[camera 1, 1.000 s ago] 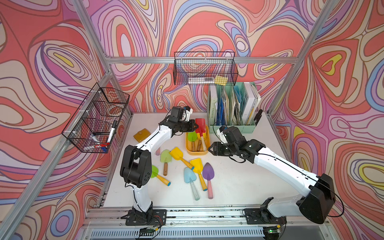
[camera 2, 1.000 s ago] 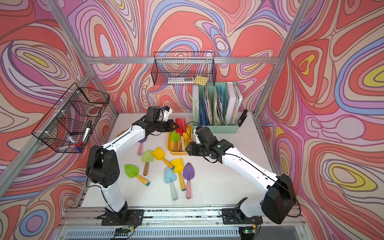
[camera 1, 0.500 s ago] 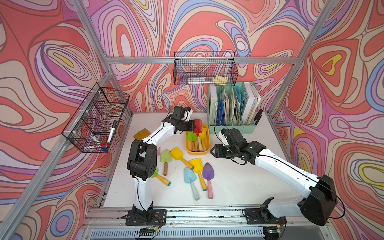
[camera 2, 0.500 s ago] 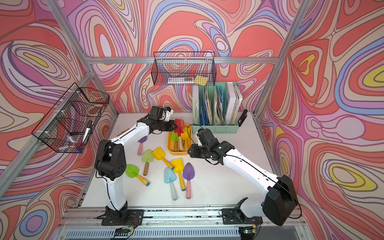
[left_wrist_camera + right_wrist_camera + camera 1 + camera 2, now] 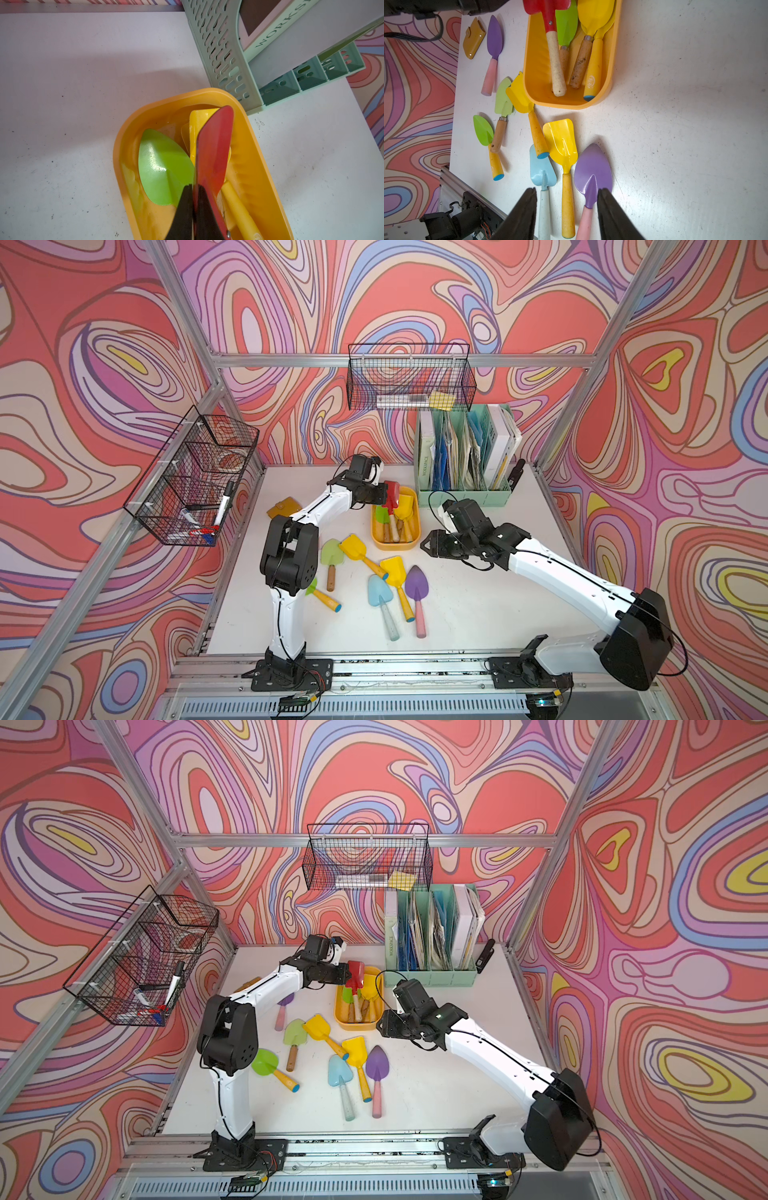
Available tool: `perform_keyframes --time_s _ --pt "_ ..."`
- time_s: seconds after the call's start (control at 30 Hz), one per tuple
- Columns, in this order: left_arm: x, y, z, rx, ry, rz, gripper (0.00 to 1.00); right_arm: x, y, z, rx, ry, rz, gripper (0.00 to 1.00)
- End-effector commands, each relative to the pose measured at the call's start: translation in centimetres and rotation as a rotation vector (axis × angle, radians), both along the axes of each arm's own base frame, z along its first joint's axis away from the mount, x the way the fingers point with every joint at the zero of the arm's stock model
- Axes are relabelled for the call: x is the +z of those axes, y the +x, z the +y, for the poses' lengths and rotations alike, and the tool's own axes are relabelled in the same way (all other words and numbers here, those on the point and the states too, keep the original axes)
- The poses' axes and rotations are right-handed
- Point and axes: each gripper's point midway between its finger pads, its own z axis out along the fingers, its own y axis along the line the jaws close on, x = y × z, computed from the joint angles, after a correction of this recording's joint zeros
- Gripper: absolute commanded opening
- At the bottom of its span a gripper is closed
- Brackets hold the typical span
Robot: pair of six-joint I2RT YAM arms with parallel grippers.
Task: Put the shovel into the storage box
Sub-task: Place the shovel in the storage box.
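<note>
Red shovel (image 5: 214,145) clamped by its blade in left jaws, handle inside storage box (image 5: 118,149) (crowded); release could tip it out; right jaws parted, empty.

you get bright, even overhead light in both top views; the table (image 5: 478,614) shows only short, soft shadows. in the left wrist view a broad soft shadow lies at 10 o'clock and the green blade (image 5: 162,166) carries a glare streak. in the right wrist view the dark fingers (image 5: 525,212) blur at 6 o'clock.
</note>
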Motion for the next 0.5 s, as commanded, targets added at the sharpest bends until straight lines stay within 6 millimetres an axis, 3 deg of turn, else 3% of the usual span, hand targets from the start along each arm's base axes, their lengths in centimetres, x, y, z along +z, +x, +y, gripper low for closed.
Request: perform_keyframes --time_s 0.0,0.47 --pt "-0.3 1.1 0.3 0.009 0.022 -0.03 0.0 -0.3 0.4 0.2 -0.002 0.002 0.006 0.49" --pt "-3.0 0.9 -0.3 -0.014 0.006 0.042 0.0 -0.9 0.7 0.8 0.016 0.004 0.024 0.48"
